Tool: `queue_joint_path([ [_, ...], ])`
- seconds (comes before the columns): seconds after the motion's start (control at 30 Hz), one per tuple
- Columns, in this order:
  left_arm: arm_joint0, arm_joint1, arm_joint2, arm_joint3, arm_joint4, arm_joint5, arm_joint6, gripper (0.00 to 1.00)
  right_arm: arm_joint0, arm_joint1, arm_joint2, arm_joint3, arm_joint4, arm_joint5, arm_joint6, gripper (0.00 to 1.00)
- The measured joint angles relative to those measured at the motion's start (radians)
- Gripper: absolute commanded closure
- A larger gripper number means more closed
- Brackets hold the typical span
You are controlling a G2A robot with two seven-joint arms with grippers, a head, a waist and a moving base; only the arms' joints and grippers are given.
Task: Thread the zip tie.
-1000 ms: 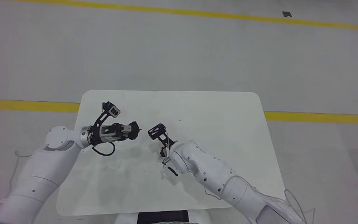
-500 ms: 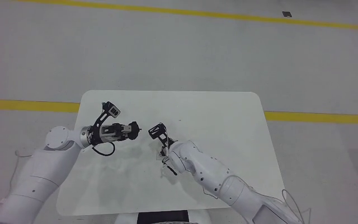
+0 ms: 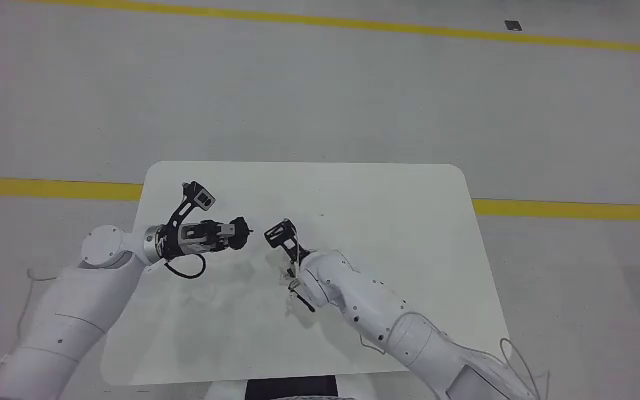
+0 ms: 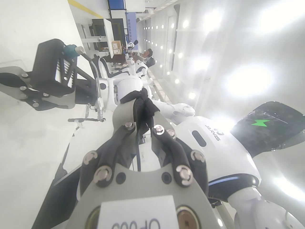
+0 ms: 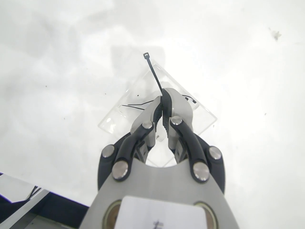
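This looks like a robotics lab hall: a white counter (image 3: 400,190) stands on a grey floor (image 3: 300,90) marked with yellow lines (image 3: 560,208), with other humanoid robots (image 4: 140,66) under rows of ceiling lights (image 4: 185,23).

My head camera looks down from high above onto the white round-cornered table (image 3: 400,200) — the same tabletop my right wrist camera sees from close, past my right pincer (image 5: 163,97) — while my left wrist camera faces sideways along my left pincer (image 4: 143,102).
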Motion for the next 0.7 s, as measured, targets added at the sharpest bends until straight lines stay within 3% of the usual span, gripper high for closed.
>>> queue_joint_path([
  [0.5,0.0,0.0,0.0,0.0,0.0,0.0,0.0,1.0,-0.078,0.018,0.102,-0.069,0.009,-0.064,-0.022,1.0],
  [0.57,0.0,0.0,0.0,0.0,0.0,0.0,0.0,1.0,-0.084,0.018,0.102,-0.069,-0.013,-0.06,-0.016,0.96],
  [0.6,0.0,0.0,0.0,0.0,0.0,0.0,0.0,1.0,-0.085,0.017,0.1,-0.068,-0.022,-0.057,-0.014,0.81],
  [0.7,0.0,0.0,0.0,0.0,0.0,0.0,0.0,1.0,-0.086,0.012,0.093,-0.065,-0.043,-0.052,-0.01,0.8],
])
